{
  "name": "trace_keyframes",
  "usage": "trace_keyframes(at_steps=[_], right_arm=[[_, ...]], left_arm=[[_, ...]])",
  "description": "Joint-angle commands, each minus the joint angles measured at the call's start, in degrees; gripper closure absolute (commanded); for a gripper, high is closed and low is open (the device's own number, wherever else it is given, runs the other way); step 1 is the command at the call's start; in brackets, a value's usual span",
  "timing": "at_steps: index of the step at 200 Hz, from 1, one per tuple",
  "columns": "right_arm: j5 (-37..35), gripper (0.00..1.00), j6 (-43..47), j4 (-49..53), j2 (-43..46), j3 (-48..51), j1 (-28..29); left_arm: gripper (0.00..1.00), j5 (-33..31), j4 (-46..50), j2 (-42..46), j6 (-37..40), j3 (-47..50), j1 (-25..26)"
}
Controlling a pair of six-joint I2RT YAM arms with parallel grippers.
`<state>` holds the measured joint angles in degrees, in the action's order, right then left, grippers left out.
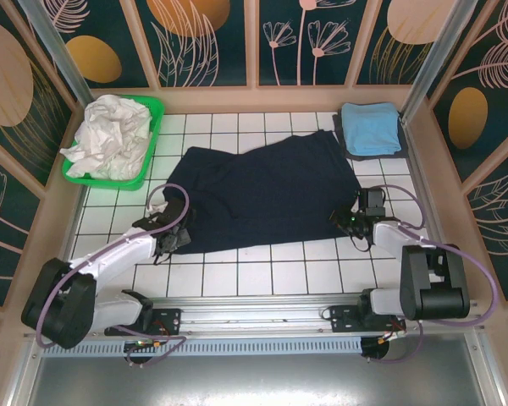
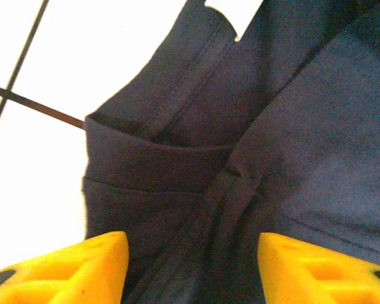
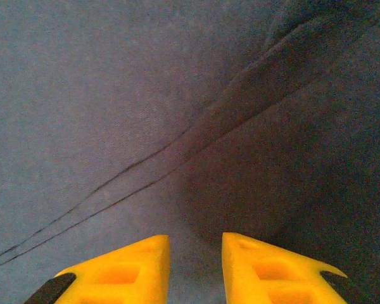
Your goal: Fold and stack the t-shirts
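Your navy t-shirt [image 1: 267, 194] lies spread mid-frame on the table [image 1: 237, 275], so close your left tool [image 2: 191, 247], gaping around the bunched seam [image 2: 225, 190], and verify the right tool [image 3: 195, 247], nearly closed over cloth with its grip impossible to tell, before lifting evenly.

The right gripper [image 3: 195, 269] is down, narrowly parted, at the navy t-shirt [image 3: 101, 88], whose double-stitched seam [image 3: 177, 152] is running diagonally.

1. I see walls [image 1: 212, 42] of dark teal panels printed with peach flowers and discs, framed in pale wood.
2. My desk [image 1: 237, 279] is white, ruled with a dark grid.
3. Lighting looks bright and even.
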<state>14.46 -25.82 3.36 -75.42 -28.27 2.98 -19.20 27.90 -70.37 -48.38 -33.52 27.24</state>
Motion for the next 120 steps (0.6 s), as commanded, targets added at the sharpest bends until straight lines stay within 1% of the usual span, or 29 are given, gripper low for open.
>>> trace_keyframes(at_steps=[1,13,25,46,69,74,89,99,106,111,120], right_arm=[[2.85,0.71,-0.27,1.63,4.31,-0.40,-0.17],[3.36,0.71,-0.45,0.91,5.63,-0.81,-0.02],[3.56,0.71,-0.62,-0.02,5.94,-1.07,0.01],[3.98,0.71,-0.78,-1.00,4.78,-1.63,0.05],[4.83,0.71,-1.57,-3.24,3.36,-1.48,0.18],[4.88,0.71,-1.75,-3.69,3.12,-1.44,0.20],[4.70,0.71,-2.19,-4.70,2.75,-1.28,0.19],[4.45,0.71,-2.38,-5.00,2.65,-1.26,0.18],[4.37,0.71,-2.40,-5.10,2.64,-1.30,0.26],[4.28,0.71,-2.39,-5.11,2.65,-1.26,0.23],[4.02,0.71,-2.24,-5.11,2.64,-1.31,0.18]], left_arm=[[0.34,-2.79,3.49,2.51,1.83,-3.93,-0.44],[0.34,-0.34,0.19,1.54,6.31,-6.50,-0.44],[0.33,1.92,-2.87,-2.05,9.63,-10.14,-0.43],[0.33,5.39,-4.20,-14.04,15.48,-20.48,-0.35],[0.31,5.13,-2.82,-27.29,19.96,-32.73,-0.36],[0.30,5.06,-1.91,-31.35,20.45,-35.13,-0.35],[0.31,6.29,-1.50,-37.62,22.48,-40.01,-0.35],[0.34,7.00,-1.07,-40.26,23.33,-41.66,-0.35],[0.38,7.44,-0.63,-41.23,23.65,-41.93,-0.35],[0.42,7.72,-0.64,-41.28,23.81,-41.43,-0.35],[0.52,7.95,-1.27,-40.26,23.86,-39.50,-0.34]])
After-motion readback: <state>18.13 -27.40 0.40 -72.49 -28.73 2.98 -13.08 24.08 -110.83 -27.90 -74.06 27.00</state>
